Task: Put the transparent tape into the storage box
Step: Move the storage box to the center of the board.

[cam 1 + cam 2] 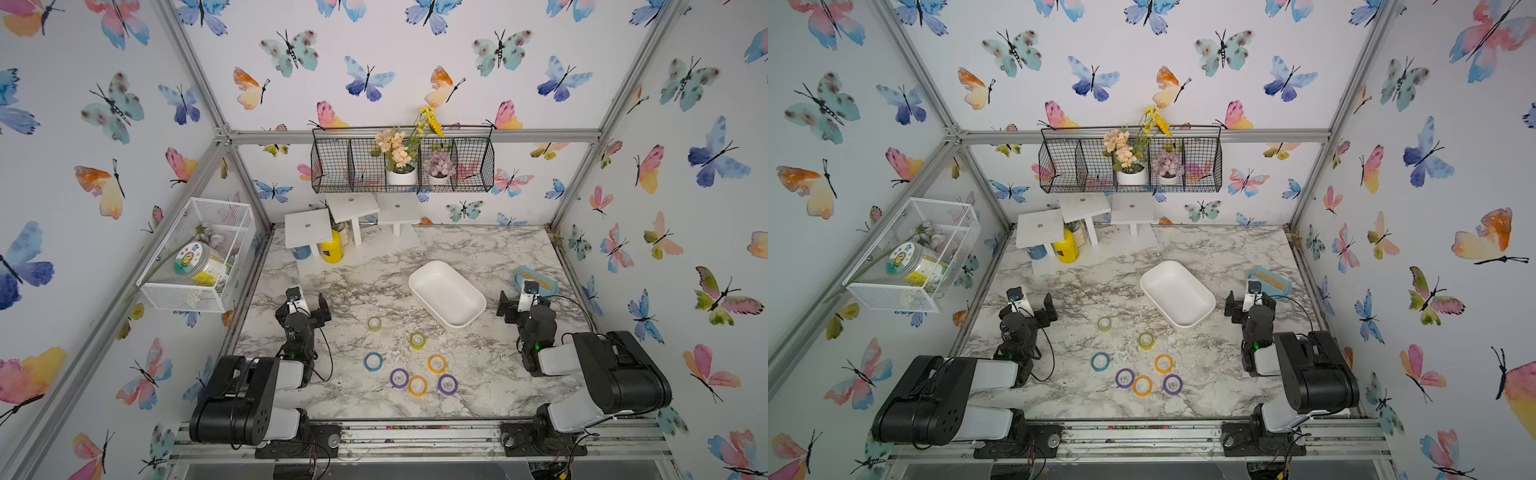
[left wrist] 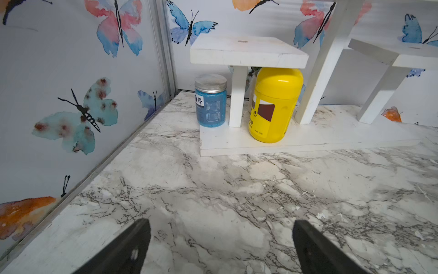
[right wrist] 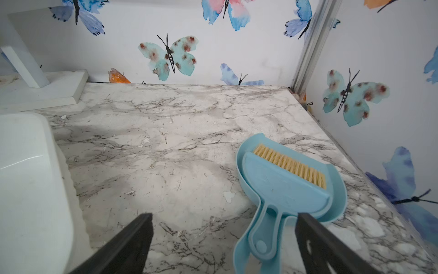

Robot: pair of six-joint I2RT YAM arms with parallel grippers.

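1. right now the seven tape rolls lie flat on the marble table [image 1: 478,374], all outside the storage box [image 1: 446,293], in a loose cluster near the front middle.
2. nearest the box sit the two yellow-green rolls, one [image 1: 374,323] to the left and one [image 1: 417,340] just off the box's near corner.
3. closer to the front lie the blue roll [image 1: 373,362] and an orange roll [image 1: 437,364], well apart from each other.
4. at the very front a purple roll [image 1: 399,378], the second orange roll [image 1: 417,385] and the second purple roll [image 1: 447,384] form a tight row, almost touching.
5. the storage box stands empty, set at an angle behind the rolls and right of centre; both top views show it, and its rounded rim [image 3: 30,180] fills one edge of the right wrist view.
6. the left gripper [image 2: 221,246] hovers low over bare marble, jaws spread wide, pinching nothing; it faces a blue jar [image 2: 210,99] and a yellow bottle [image 2: 275,104] under a white stand [image 2: 248,51].
7. the right gripper [image 3: 224,246] hangs beside the box, jaws spread wide and holding nothing; the handle of a light-blue dustpan with brush [image 3: 289,180] lies on the table between its fingers.
8. both arms rest at the sides of the table, well away from the rolls.
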